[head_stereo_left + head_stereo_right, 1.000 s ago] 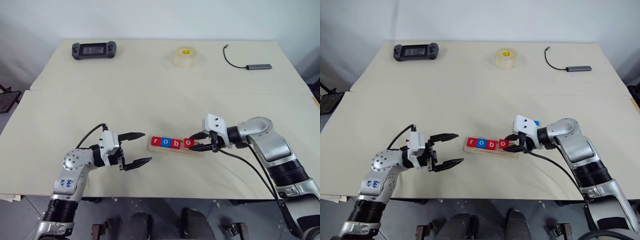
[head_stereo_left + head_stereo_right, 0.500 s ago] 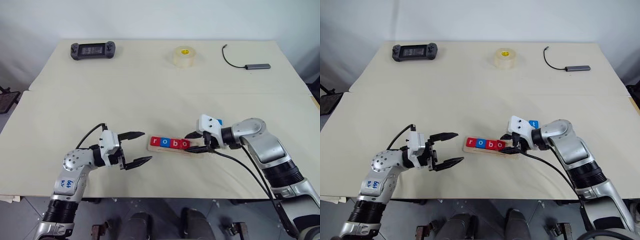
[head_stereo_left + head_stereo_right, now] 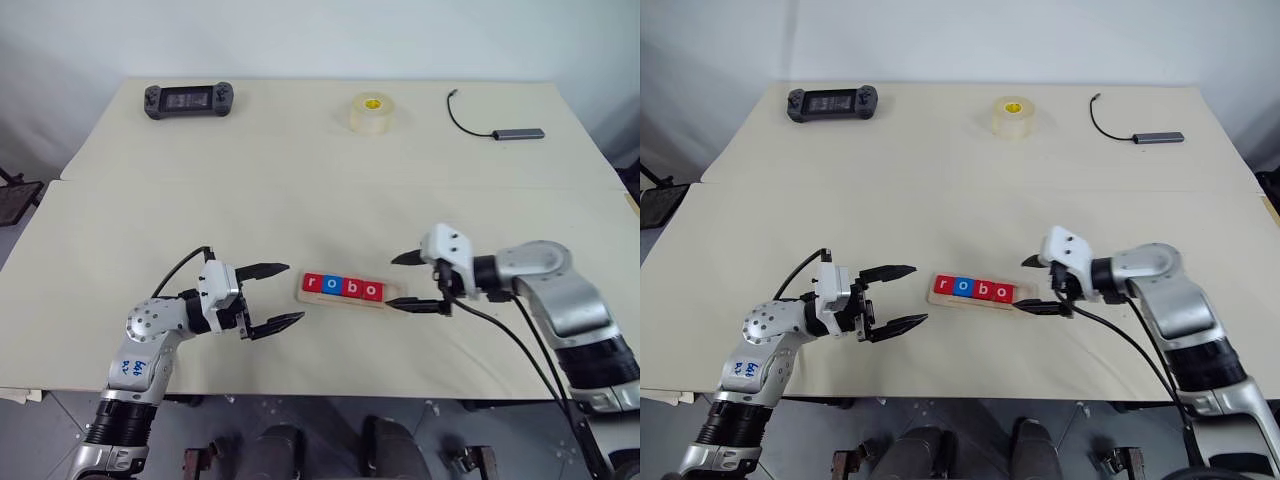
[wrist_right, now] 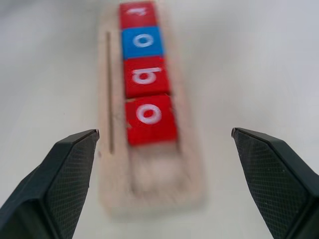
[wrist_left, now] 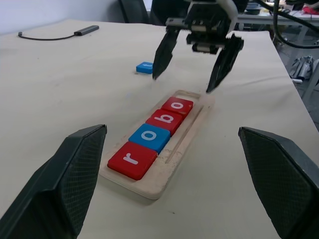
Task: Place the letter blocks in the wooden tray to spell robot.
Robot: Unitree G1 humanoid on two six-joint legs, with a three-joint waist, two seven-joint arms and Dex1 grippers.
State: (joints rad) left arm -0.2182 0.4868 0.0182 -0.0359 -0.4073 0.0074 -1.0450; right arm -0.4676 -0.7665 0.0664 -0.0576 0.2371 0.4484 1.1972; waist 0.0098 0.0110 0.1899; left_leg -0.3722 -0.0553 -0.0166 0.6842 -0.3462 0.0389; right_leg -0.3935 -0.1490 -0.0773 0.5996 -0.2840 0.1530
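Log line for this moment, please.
tray: r, o, b, o seated | blue tile: loose on table | right hand: open, empty, at tray's free end | left hand: open, empty

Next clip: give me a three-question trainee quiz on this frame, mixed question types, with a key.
1. How many letter blocks sit in the wooden tray?
2. True or false: the right gripper is shut on a block.
3. Where is the loose blue block? A) in the left gripper B) on the table beyond the tray C) on the tape roll

Key: 1. Four, reading r, o, b, o. 2. False; it is open and empty. 3. B.
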